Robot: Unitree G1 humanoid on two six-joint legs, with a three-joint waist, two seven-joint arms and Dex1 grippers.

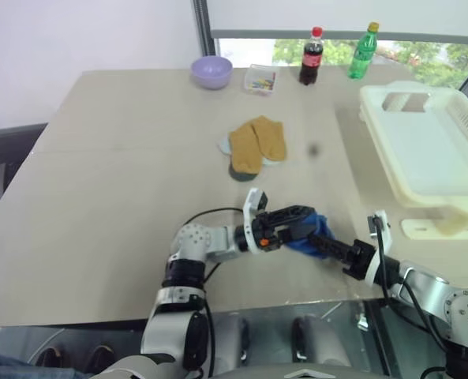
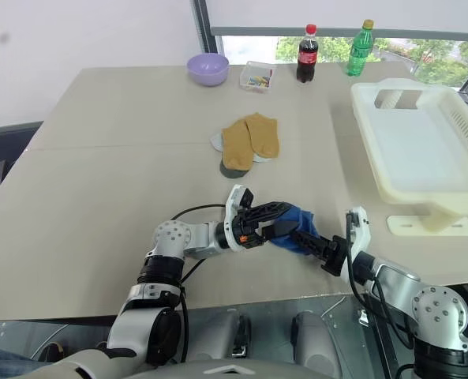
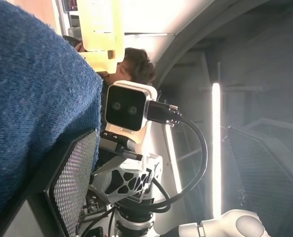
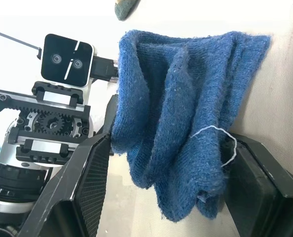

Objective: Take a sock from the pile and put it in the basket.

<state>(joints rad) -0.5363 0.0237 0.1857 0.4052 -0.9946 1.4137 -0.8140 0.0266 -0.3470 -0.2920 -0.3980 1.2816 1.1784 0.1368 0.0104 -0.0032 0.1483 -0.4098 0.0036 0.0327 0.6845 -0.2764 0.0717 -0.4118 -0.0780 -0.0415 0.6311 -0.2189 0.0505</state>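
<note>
**Blue sock mid-handover, lifted clear of the pile, not yet in the basket**

Item 1, nearest: the right gripper (image 2: 316, 249), near the front edge of the bench (image 1: 115, 197), reaching in toward the left gripper (image 1: 301, 227). In the right wrist view its jaws stand apart either side of the hanging blue cloth, one finger against the fabric's edge; whether they pinch it cannot be told.

Item 2, task's thing: the sock (image 4: 186, 118), a bunched medium-blue bundle, between the two grippers above the bench. The left jaws are spread wide with the cloth lying across them.

Item 3: the pile (image 1: 253, 146), mustard-brown socks over something grey, mid-bench, well apart from the grippers.

Item 4: the basket (image 2: 419, 146), cream-white, far to the right, its floor bare.

Progress, judged: picking done. Remaining: a sure grip by one arm, carry rightward, release over the basket.
</note>
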